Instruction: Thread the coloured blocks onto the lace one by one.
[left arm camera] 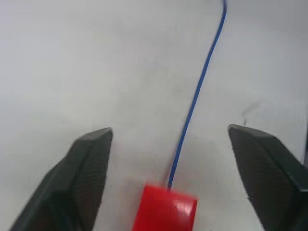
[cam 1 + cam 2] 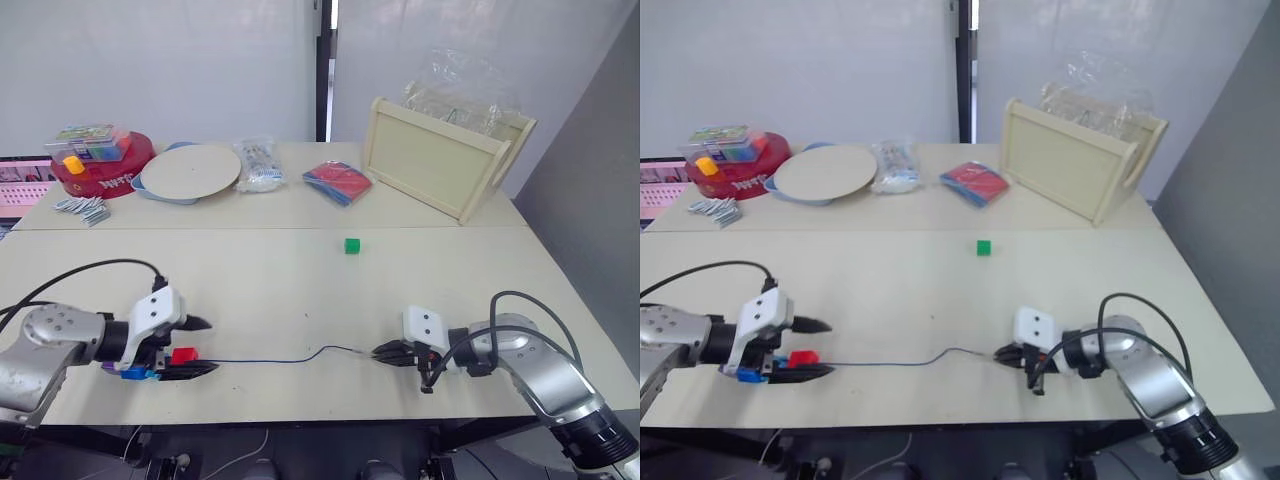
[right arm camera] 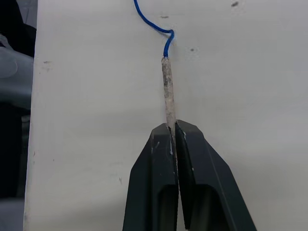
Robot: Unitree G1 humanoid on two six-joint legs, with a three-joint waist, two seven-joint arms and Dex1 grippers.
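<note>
hidden: lace end beyond red block | left gripper fingers spread around red block | right gripper fingers pinching lace's pale tip

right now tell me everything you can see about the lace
The lace is a thin dark blue cord lying slack, with a few gentle bends, on the pale table near its front edge. At one end is a pale, stiff, slightly grubby tip, pinched between the closed fingers of the right gripper. Towards the other end it runs into a red block already threaded on it, which sits between the open fingers of the left gripper. More blocks sit behind the red one.
</note>
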